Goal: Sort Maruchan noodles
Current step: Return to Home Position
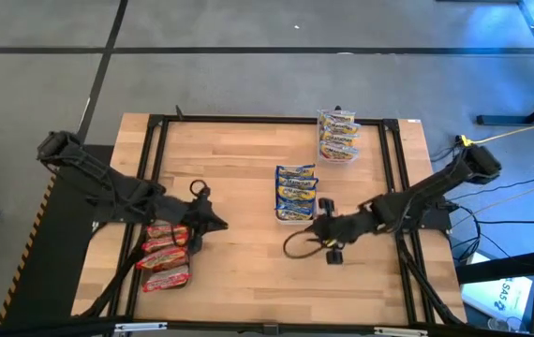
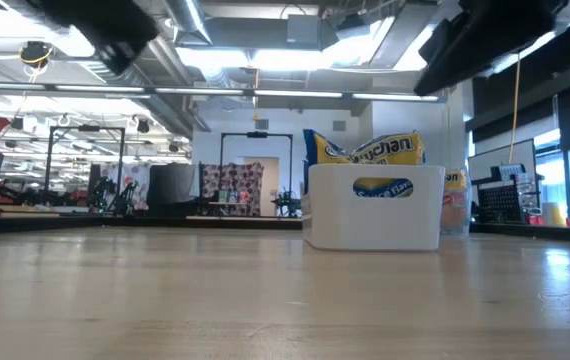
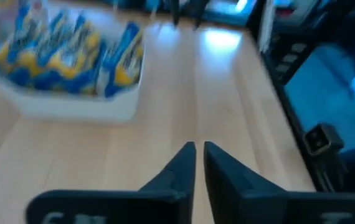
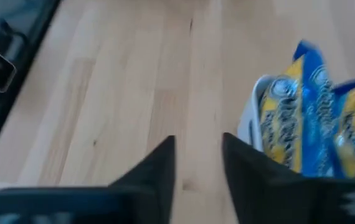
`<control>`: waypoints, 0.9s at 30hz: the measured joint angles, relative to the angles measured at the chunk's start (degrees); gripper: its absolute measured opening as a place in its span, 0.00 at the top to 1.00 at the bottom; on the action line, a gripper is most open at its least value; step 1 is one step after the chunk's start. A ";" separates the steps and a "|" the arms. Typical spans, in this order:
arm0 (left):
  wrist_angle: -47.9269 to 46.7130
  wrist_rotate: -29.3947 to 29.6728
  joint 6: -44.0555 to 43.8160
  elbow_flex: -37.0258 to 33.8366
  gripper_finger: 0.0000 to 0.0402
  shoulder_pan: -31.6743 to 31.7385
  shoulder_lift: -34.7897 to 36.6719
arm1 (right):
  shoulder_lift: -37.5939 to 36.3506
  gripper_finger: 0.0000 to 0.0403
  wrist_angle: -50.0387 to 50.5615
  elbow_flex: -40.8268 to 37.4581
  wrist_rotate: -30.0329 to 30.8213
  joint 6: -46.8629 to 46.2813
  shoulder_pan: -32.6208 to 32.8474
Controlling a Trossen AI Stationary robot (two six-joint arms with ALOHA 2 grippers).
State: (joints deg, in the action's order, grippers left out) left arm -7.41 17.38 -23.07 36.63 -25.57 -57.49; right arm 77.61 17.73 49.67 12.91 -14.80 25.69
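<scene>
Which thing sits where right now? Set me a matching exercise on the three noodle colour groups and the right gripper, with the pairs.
Things:
1. red-bordered packets
2. blue-bordered packets
3. orange-bordered packets
4. right gripper

Places:
A. in the white tray, mid-table
B. by the table edge at the high view's top
C. over bare wood, beside the white tray
D. at the table's left side

Pairs: 1-D, 2-A, 3-B, 4-C

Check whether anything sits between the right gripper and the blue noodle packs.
Nothing visible does. The right gripper hangs beside the white tray holding the blue noodle packs, with only bare table between them.
</scene>
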 joint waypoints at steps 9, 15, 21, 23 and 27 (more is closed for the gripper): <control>31.31 -3.60 14.13 -15.81 0.99 8.42 4.39 | -16.90 0.98 -21.75 -17.35 -1.93 4.82 -4.82; 37.41 -3.17 15.03 -22.27 0.99 13.00 9.33 | -30.64 0.93 -29.80 -27.95 -6.09 2.96 -8.02; 37.53 -3.26 14.87 -24.23 1.00 15.98 15.42 | -42.00 0.95 -31.23 -33.86 -5.90 1.28 -9.72; 36.72 -3.38 14.84 -24.28 0.99 16.43 17.03 | -45.80 0.96 -30.57 -35.09 -5.97 1.28 -9.61; 34.50 -3.32 16.43 -24.32 0.99 16.68 20.09 | -51.99 0.97 -30.83 -37.15 -5.96 1.37 -9.61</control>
State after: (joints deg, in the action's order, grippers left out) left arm 27.09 14.06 -6.64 12.32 -8.88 -37.40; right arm 25.62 -13.10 12.52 6.95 -13.43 16.08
